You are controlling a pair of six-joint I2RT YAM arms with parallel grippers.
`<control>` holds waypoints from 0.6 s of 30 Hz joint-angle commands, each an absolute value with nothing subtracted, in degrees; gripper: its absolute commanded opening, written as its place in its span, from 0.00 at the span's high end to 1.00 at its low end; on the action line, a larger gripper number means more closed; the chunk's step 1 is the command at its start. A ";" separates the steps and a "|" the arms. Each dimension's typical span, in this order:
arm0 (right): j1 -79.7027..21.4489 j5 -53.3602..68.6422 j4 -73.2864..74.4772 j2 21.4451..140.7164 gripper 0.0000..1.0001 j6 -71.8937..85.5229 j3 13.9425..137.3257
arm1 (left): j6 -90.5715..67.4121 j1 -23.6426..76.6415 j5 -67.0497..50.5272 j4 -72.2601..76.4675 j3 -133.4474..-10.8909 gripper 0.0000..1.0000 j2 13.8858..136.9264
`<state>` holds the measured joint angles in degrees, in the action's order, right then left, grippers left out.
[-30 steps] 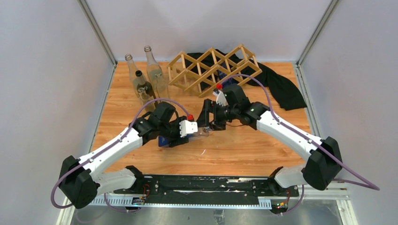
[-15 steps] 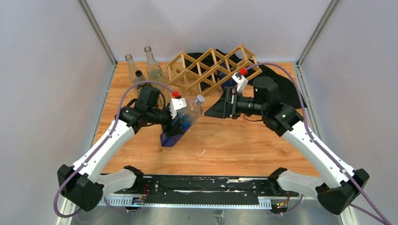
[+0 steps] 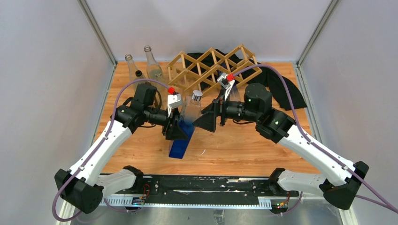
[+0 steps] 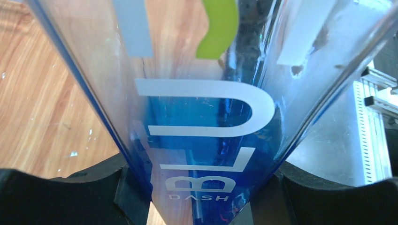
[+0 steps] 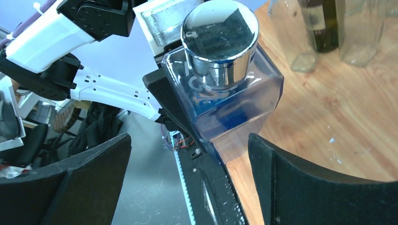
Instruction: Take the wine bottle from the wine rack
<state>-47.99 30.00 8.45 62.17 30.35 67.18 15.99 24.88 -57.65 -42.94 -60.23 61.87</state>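
Wooden counter [image 3: 244, 150], grey walls [image 3: 47, 70], wine rack [image 3: 206, 68] at the back. Left claw [image 3: 174, 127] clamps the blue bottle [image 5: 234, 93], tilted; right claw [image 3: 208, 121] gapes wide near its cap.

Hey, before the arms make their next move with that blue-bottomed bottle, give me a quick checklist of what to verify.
1. Left pincer gripping the clear square bottle with blue base and silver cap: ok, clamped on both sides.
2. Right pincer open: ok, jaws wide, not touching the bottle.
3. Bottle off the light wooden lattice wine rack: ok, in front of it, apart.
4. Bottle upright: not ok, tilted, cap end toward the right pincer.
5. Base resting on the wooden table: no, held above it.
6. Four glass bottles standing at the back left: ok, apart from the held bottle.
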 commanded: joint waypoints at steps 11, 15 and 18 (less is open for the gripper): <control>-55.63 25.31 -6.26 66.95 0.02 21.19 64.49 | 11.96 24.26 -74.24 -42.69 -65.71 1.00 58.69; -56.27 24.69 -8.18 68.11 0.02 21.40 64.26 | 12.12 24.26 -75.05 -43.06 -65.66 1.00 57.88; -56.42 24.68 -7.65 68.96 0.03 21.32 64.77 | 12.04 24.26 -75.45 -43.17 -65.79 1.00 57.31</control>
<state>-55.64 25.52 -4.71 68.49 22.70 64.71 13.21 24.18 -68.58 -45.39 -62.37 59.92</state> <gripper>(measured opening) 0.980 0.654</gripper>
